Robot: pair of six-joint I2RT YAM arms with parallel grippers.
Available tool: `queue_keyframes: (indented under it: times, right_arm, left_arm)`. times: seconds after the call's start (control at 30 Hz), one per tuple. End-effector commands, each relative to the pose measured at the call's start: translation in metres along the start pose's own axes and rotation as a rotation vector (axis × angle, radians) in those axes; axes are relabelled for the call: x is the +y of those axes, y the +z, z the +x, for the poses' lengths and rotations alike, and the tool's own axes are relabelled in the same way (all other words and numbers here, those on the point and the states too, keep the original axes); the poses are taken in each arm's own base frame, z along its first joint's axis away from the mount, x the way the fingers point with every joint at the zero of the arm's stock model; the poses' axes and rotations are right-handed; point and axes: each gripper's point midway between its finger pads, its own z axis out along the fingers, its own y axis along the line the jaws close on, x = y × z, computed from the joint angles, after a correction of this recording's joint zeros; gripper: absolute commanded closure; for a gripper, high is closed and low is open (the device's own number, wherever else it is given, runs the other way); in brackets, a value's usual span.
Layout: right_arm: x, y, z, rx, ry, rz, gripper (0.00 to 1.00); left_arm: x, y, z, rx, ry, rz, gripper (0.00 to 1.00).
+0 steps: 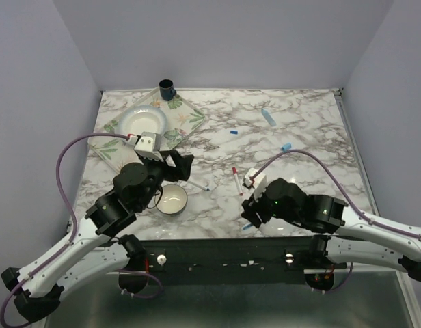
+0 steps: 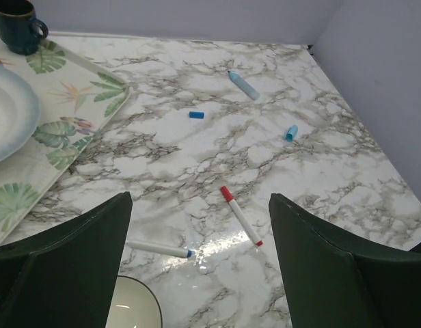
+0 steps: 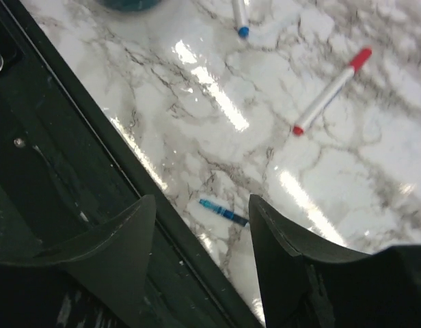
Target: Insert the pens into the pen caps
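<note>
Roughly one of three done, by my read: the thin white pen with red ends (image 2: 241, 217) lies on the white marble table (image 2: 333, 171), seemingly capped, and no loose red cap shows. Left to do: the thin white blue-tipped pen (image 2: 156, 247) lies bare, well apart from the short dark blue cap (image 2: 196, 114). The thick light blue pen (image 2: 243, 85) and small light blue cap (image 2: 291, 132) lie apart, farther back. Left gripper (image 2: 199, 199): fingers wide apart, empty. Right gripper (image 3: 202, 203): fingers apart, empty, over a thin blue sliver (image 3: 224, 212) I can't identify.
</note>
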Motion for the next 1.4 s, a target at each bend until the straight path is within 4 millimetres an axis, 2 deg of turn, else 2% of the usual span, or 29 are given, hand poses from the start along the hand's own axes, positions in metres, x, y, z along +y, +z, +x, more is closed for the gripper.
queue_keyframes:
  times: [0.0,0.03,0.07,0.1,0.17,0.27,0.3,0.33,0.37,0.4,0.57,0.9,1.3,1.37]
  right_arm:
    - [0.007,0.012,-0.048,-0.077,-0.537,-0.094,0.34]
    - [0.006,0.019,-0.038,-0.020,-0.608,-0.115,0.34]
    - [0.001,0.029,-0.011,0.101,-0.673,-0.142,0.34]
    - [0.000,0.033,0.005,0.160,-0.767,-0.185,0.34]
    - [-0.004,0.038,0.046,0.285,-0.826,-0.263,0.37]
    - [-0.007,0.043,0.066,0.288,-0.873,-0.301,0.40]
    - [-0.003,0.042,0.083,0.289,-0.881,-0.356,0.41]
    - [-0.002,0.042,0.088,0.275,-0.891,-0.375,0.41]
    - [-0.006,0.046,0.090,0.253,-0.894,-0.371,0.42]
    - [-0.011,0.047,0.102,0.258,-0.917,-0.375,0.43]
    - [-0.026,0.060,0.115,0.289,-0.930,-0.386,0.48]
    - [-0.035,0.073,0.130,0.381,-0.908,-0.455,0.56]
    - [-0.037,0.073,0.143,0.550,-0.776,-0.556,0.82]
    - [-0.039,0.077,0.146,0.582,-0.760,-0.556,0.91]
  left_arm:
    - [0.013,-0.010,-0.028,-0.115,0.034,-0.050,0.11]
    - [0.018,-0.015,-0.033,-0.139,0.037,-0.064,0.11]
    - [0.020,-0.017,-0.035,-0.151,0.037,-0.069,0.11]
    - [0.022,-0.018,-0.033,-0.151,0.039,-0.074,0.11]
    - [0.022,-0.023,-0.035,-0.165,0.033,-0.063,0.11]
    - [0.021,-0.027,-0.037,-0.178,0.026,-0.042,0.11]
    - [0.021,-0.028,-0.037,-0.180,0.025,-0.044,0.11]
    - [0.022,-0.029,-0.038,-0.185,0.023,-0.046,0.11]
    - [0.023,-0.029,-0.038,-0.187,0.022,-0.050,0.11]
    - [0.023,-0.029,-0.039,-0.190,0.021,-0.047,0.11]
    - [0.020,-0.026,-0.037,-0.183,0.025,-0.038,0.11]
    - [0.024,-0.027,-0.037,-0.190,0.026,-0.059,0.11]
    - [0.028,-0.032,-0.042,-0.215,0.020,-0.069,0.11]
    - [0.029,-0.034,-0.044,-0.224,0.017,-0.071,0.11]
